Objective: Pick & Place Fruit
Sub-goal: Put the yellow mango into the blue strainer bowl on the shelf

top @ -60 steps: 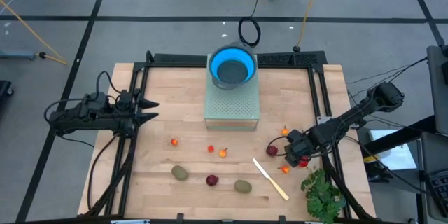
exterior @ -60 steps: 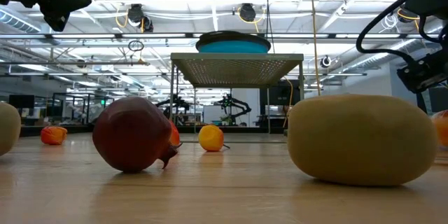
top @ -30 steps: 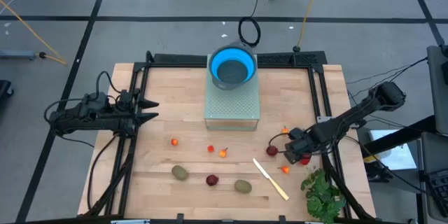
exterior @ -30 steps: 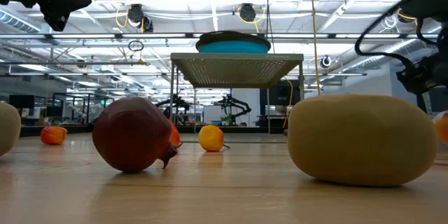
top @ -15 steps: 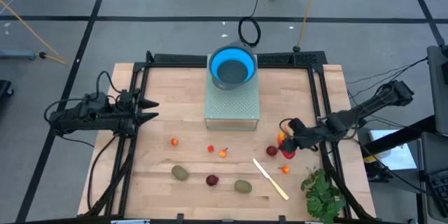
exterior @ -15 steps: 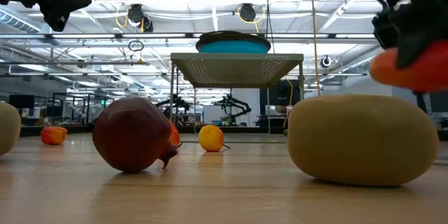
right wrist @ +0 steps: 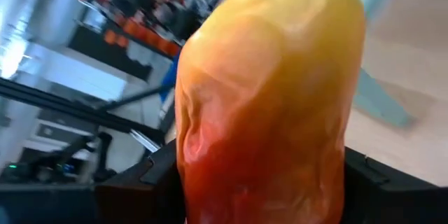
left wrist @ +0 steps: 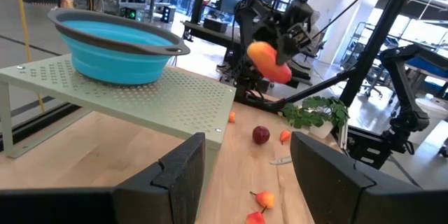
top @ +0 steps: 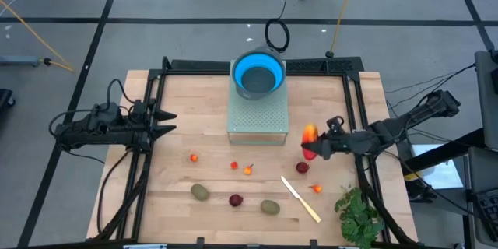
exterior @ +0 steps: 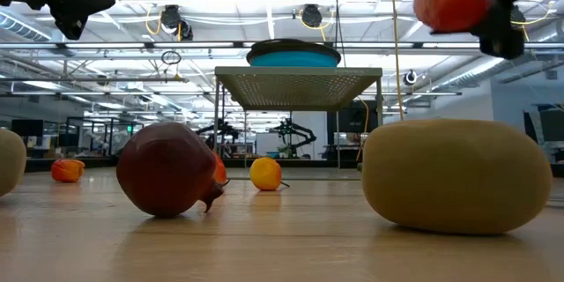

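One red-orange oval fruit (top: 310,135), pinched in the right gripper (top: 315,145), up in the air just right of the grey perforated stand (top: 257,117). On the stand: one blue bowl (top: 258,72).

On the table (top: 179,101):
- two brown-green ovals (top: 201,192) (top: 270,207), near side
- two dark red balls (top: 236,200) (top: 302,167)
- five tiny orange-red bits (top: 194,157) (top: 233,165) (top: 248,170) (top: 317,188)
- one cream knife (top: 300,198)
- one green leafy bunch (top: 359,214), near right corner

Left gripper (top: 165,122) over the left edge, fingers spread, holding nothing.

Against two seconds back: the right gripper was low among the pieces on the right; now it has risen and swung farther and leftward, carrying the oval. Left arm unchanged.
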### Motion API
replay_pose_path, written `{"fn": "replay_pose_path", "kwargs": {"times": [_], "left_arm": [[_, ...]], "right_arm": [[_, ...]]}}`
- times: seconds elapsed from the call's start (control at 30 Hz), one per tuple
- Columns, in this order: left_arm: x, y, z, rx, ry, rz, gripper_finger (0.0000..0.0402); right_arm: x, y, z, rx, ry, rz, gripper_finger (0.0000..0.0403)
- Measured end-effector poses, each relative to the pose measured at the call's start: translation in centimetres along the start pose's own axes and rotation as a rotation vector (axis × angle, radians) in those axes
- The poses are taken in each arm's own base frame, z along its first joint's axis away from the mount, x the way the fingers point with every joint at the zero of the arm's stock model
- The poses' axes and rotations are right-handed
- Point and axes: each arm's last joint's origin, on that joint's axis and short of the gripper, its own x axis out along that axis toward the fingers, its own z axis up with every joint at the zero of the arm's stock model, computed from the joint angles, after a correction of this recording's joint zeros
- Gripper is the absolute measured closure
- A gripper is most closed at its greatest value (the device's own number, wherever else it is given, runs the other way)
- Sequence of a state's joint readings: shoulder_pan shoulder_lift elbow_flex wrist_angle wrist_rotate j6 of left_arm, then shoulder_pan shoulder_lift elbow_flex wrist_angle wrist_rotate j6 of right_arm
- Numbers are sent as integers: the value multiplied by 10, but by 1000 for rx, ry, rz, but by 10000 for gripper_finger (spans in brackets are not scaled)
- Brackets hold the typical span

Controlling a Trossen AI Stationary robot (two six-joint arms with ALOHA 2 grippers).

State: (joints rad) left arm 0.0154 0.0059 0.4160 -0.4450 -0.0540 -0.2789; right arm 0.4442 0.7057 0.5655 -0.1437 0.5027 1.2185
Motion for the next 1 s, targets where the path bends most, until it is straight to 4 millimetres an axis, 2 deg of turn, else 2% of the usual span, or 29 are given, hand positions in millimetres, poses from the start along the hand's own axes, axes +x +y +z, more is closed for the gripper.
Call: {"fn": "replay_pose_path", "kwargs": {"times": [0.43, 0.73, 1.0], "left_arm": [[0, 0, 0, 3, 0, 0, 190], [0, 0, 0, 3, 0, 0, 190], [0, 0, 0, 14, 0, 0, 190]], "right_arm": [[-7, 32, 18, -105, -238, 265, 180], [-7, 33, 20, -134, -268, 260, 179], [-7, 33, 20, -310, -294, 233, 175]]}}
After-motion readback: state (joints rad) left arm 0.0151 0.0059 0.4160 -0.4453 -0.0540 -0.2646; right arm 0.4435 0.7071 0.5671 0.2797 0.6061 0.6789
